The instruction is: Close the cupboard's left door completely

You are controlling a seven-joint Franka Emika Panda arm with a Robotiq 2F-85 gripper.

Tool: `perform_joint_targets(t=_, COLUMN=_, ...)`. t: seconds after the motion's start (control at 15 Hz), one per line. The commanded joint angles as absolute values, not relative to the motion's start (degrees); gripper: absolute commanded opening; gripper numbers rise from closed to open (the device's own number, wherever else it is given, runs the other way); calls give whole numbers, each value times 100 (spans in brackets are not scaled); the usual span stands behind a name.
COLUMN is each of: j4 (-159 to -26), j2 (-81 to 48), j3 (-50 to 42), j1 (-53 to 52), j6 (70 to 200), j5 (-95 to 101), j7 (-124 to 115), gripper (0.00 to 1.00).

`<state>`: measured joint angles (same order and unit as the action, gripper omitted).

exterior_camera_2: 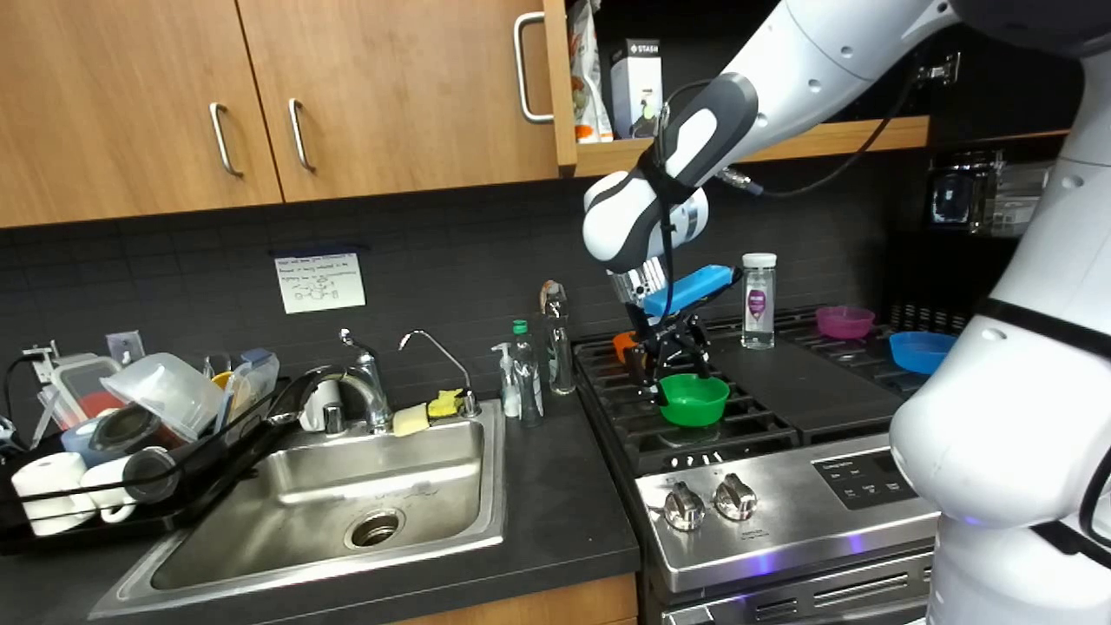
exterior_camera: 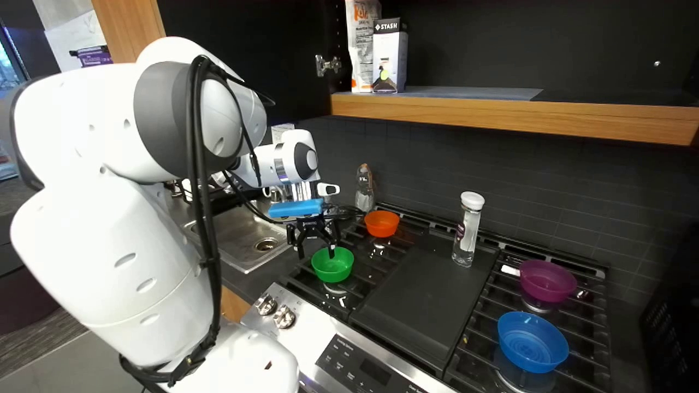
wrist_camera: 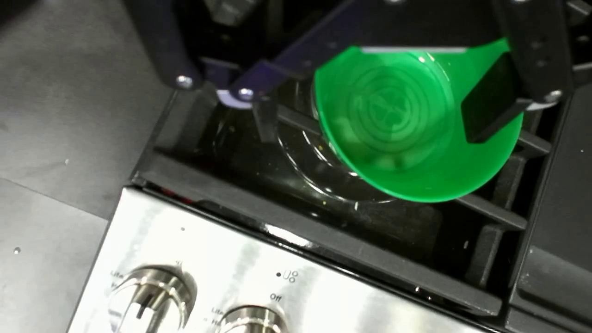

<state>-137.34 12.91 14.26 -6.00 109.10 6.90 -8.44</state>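
Pincer (wrist_camera: 370, 134) spread apart over a green bowl (wrist_camera: 416, 175), one finger (wrist_camera: 267, 120) past the rim, at nine o'clock in the wrist view, left door (exterior_camera: 267, 49) of the cupboard (exterior_camera: 508, 117) standing open, toward eleven o'clock from the pincer in both exterior views.

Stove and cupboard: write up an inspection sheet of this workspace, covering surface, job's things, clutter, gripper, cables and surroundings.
Surface: stove with a griddle between its grates.
Job's things: cupboard open above the stove, bag and box inside; left door swung outward, not closed.
Clutter: green bowl, orange bowl, purple bowl, blue bowl and white-capped bottle, all on the stove.
Gripper: open, at the green bowl; touching or not cannot be told.
Cables: black, run along the arm; snags, nothing seen.
Surroundings: sink beside the stove, loaded dish rack beyond it.
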Motion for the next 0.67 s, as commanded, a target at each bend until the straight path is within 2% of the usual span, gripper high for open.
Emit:
perform_joint_targets(t=0.0, j4=-13811, j2=1521, j3=1248, j1=-704, j6=10993, j5=703, j7=-861, gripper=100)
perform_joint_targets(t=0.6, j4=-14350, j2=3204, j3=589, j1=-530, j6=11142, j5=74, j7=-873, gripper=100)
